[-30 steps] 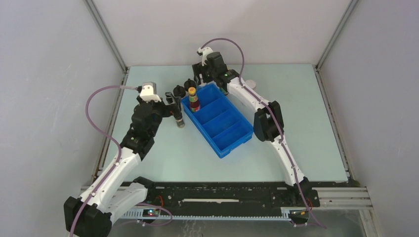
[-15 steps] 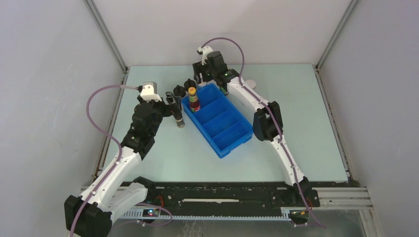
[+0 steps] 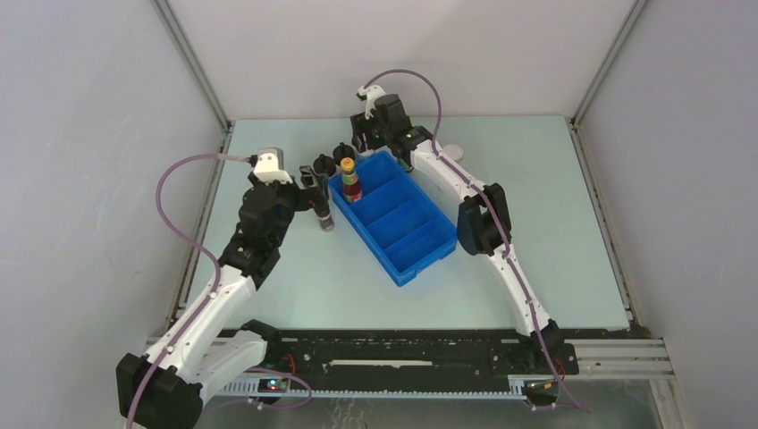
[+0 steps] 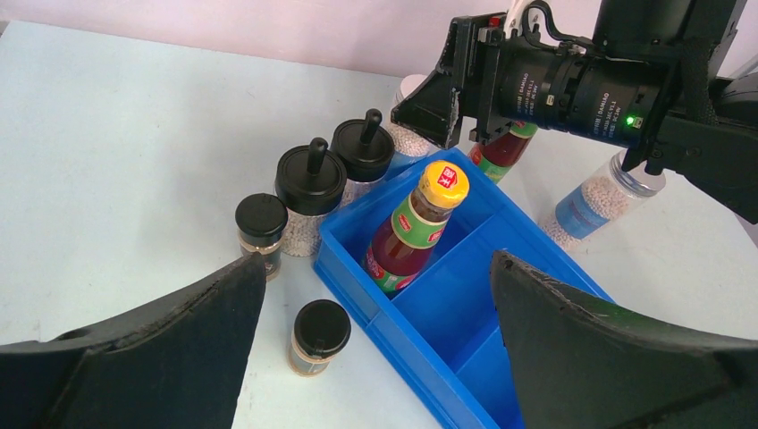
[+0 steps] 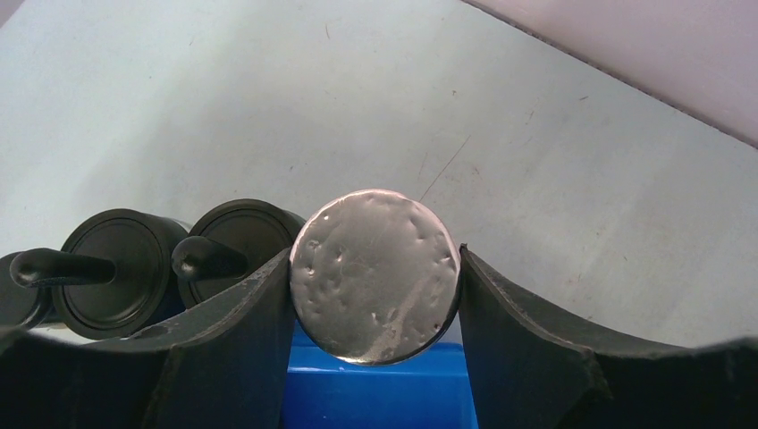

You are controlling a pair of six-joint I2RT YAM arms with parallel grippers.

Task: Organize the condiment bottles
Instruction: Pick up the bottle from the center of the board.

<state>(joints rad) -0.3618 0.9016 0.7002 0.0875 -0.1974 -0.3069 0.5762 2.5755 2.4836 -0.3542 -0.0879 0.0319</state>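
My right gripper [image 5: 375,255] is shut on the silvery round cap of a pale jar [image 5: 375,295], held at the far end of the blue tray [image 5: 375,398]; the gripper also shows in the top view [image 3: 362,136]. My left gripper [image 4: 377,268] is open and empty above the tray's left wall [image 4: 357,308]. A dark-red bottle [image 4: 409,232] stands in the tray's far compartment. A second red bottle [image 4: 502,150] stands behind the tray. Another pale jar [image 4: 594,192] stands at the right. Two knob-lidded black jars [image 4: 310,192] [image 4: 362,156] and two short black-lidded jars [image 4: 261,228] [image 4: 319,335] stand left of the tray.
The tray [image 3: 420,255] lies diagonally mid-table with its other compartments bare. The enclosure's back wall is just behind the right gripper. The right arm [image 3: 483,219] runs along the tray's right side.
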